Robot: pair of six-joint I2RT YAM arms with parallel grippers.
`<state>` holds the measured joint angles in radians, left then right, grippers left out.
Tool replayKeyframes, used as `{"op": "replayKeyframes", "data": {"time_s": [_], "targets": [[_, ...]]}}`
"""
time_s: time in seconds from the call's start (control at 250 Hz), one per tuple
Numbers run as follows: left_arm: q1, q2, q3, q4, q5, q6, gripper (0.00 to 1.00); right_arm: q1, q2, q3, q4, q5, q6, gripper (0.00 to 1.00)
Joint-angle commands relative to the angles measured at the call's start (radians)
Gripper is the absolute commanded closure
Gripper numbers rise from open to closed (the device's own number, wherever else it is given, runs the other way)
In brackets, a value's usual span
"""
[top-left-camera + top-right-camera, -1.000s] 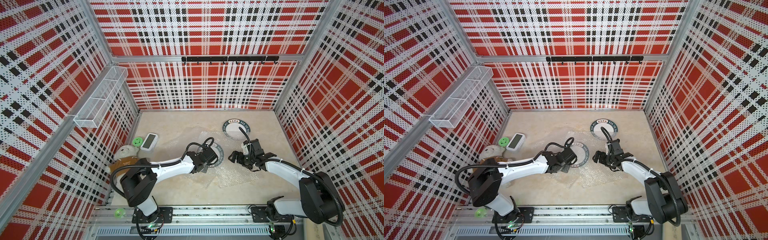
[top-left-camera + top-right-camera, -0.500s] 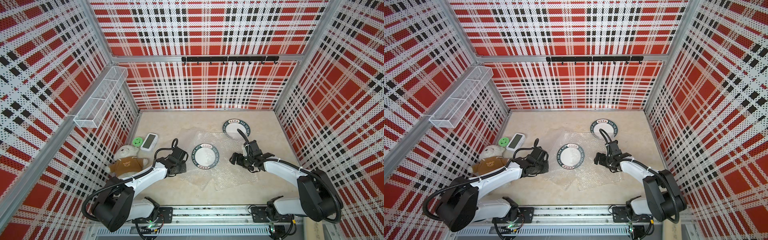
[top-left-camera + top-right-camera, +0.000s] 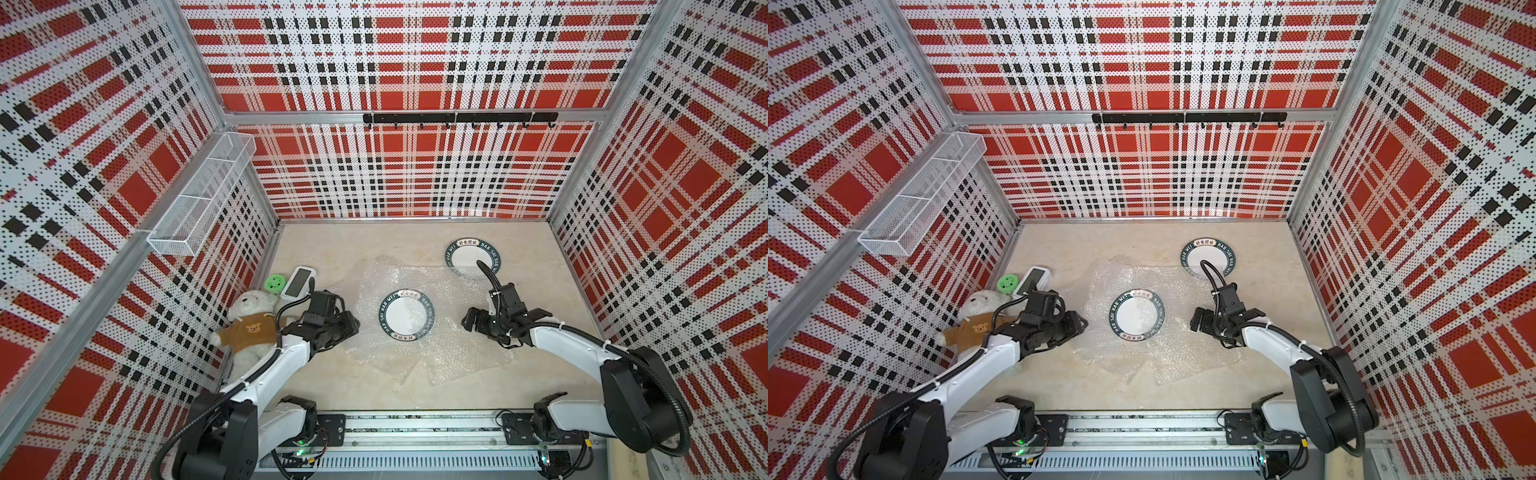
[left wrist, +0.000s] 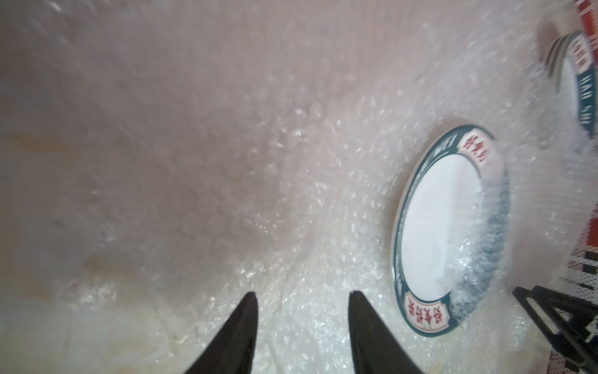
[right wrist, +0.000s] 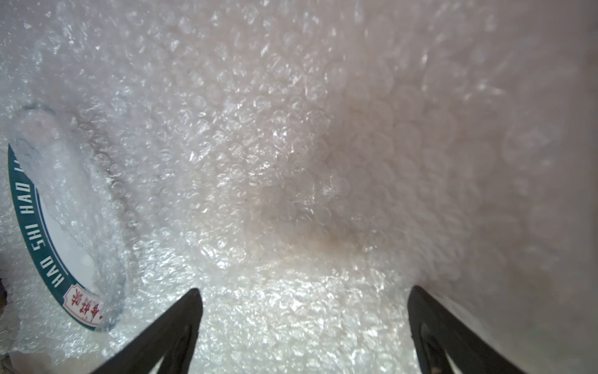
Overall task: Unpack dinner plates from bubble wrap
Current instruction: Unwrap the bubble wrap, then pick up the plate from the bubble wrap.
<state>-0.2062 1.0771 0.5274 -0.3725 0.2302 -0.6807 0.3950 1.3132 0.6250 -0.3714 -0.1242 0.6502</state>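
The far plate (image 3: 473, 258) is laid bare at the edge of the bubble wrap (image 3: 457, 357); the centre plate (image 3: 406, 315) is left on it, one side veiled — left gripper (image 4: 302, 294) and right gripper (image 5: 304, 288) are held parted, empty.

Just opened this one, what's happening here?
Two robot arms are unwrapping plates. The middle plate lies on the spread bubble wrap, with a flap draped over one edge. The far plate sits farther back, looking mostly bare. The left gripper and right gripper are both open and empty, low over the wrap on either side of the middle plate.
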Motion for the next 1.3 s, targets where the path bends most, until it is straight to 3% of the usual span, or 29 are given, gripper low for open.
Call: {"op": "replayKeyframes", "data": {"time_s": [0.0,0.088,0.14,0.228,0.336,0.412,0.68,1.028,1.297], "targets": [[-0.001,-0.094,0.057,-0.024,0.054,-0.003,0.45,0.048,-0.033,0.05,-0.037,0.063,-0.021,0.04],[-0.088,-0.11,0.135,-0.078,-0.001,0.023,0.4,0.095,-0.002,0.09,-0.066,0.089,-0.032,0.06],[-0.186,-0.091,0.169,-0.081,-0.022,0.039,0.33,0.126,0.023,0.114,-0.069,0.099,-0.038,0.08],[-0.243,-0.02,0.182,-0.034,0.011,0.029,0.3,0.169,0.063,0.145,-0.054,0.101,-0.038,0.09],[-0.215,0.087,0.13,0.116,0.114,-0.041,0.42,0.19,0.088,0.17,-0.029,0.053,-0.032,0.09],[-0.182,0.164,0.105,0.192,0.157,-0.067,0.44,0.208,0.071,0.169,0.005,0.007,-0.044,0.0],[-0.134,0.351,0.065,0.392,0.254,-0.09,0.46,0.213,-0.006,0.102,0.176,-0.21,-0.007,0.0],[-0.128,0.433,0.048,0.498,0.272,-0.133,0.69,0.213,-0.015,0.104,0.201,-0.238,0.003,0.0],[-0.125,0.473,0.046,0.505,0.253,-0.137,0.77,0.214,-0.006,0.101,0.201,-0.238,0.005,0.0]]}}
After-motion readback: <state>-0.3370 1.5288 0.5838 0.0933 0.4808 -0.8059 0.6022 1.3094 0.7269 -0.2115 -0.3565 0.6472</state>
